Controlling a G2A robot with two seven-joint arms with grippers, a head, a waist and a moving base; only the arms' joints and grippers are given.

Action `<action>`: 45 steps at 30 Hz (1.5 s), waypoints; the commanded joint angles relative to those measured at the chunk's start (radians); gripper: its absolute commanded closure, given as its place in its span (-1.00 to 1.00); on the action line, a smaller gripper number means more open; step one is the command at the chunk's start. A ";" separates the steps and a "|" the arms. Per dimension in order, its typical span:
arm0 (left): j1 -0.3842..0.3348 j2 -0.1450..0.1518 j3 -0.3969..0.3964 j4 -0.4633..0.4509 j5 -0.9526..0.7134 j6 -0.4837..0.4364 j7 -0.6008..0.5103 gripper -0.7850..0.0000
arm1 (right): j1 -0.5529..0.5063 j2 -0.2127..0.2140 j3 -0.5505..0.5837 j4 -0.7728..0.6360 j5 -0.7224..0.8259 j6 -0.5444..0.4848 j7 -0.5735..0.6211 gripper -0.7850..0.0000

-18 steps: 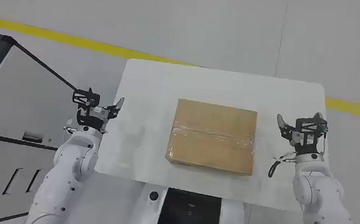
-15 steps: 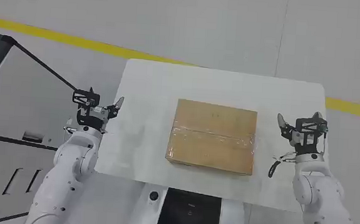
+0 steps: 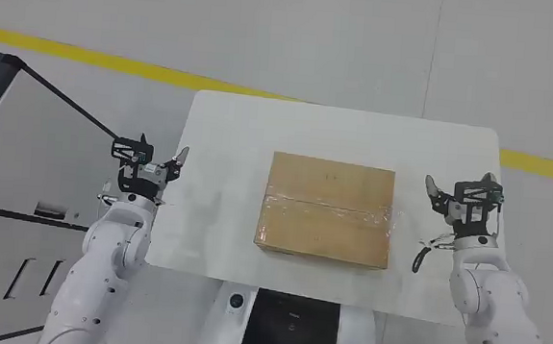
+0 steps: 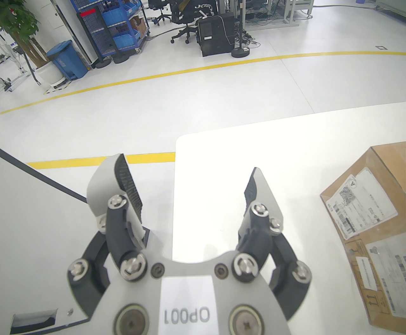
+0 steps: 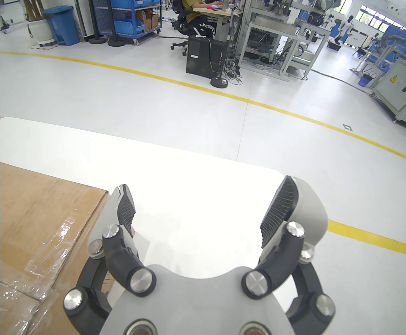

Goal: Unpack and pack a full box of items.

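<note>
No shift: box (image 3: 326,208) between left pincer (image 3: 160,150), right pincer (image 3: 459,184)

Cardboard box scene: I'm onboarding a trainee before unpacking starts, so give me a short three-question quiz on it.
1. True or false: the cardboard box on the table has its flaps open.
2. The left gripper is: A) open and empty, B) shut on the box, C) shut on a tool.
3. Fill in: the box's top seam is sealed with clear ____.

Key: 1 false; 2 A; 3 tape.
</note>
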State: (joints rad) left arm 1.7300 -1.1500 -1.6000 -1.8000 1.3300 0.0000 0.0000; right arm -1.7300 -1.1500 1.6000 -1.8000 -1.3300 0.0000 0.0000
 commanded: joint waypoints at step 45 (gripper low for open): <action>0.005 0.003 -0.067 0.003 -0.179 -0.264 0.075 -1.00 | -0.015 0.062 0.338 0.085 1.575 -0.039 1.257 -0.21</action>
State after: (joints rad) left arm 1.7352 -1.1467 -1.6672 -1.7974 1.1510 -0.2639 0.0753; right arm -1.7407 -1.0886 1.9469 -1.7067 0.2590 -0.0333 1.2537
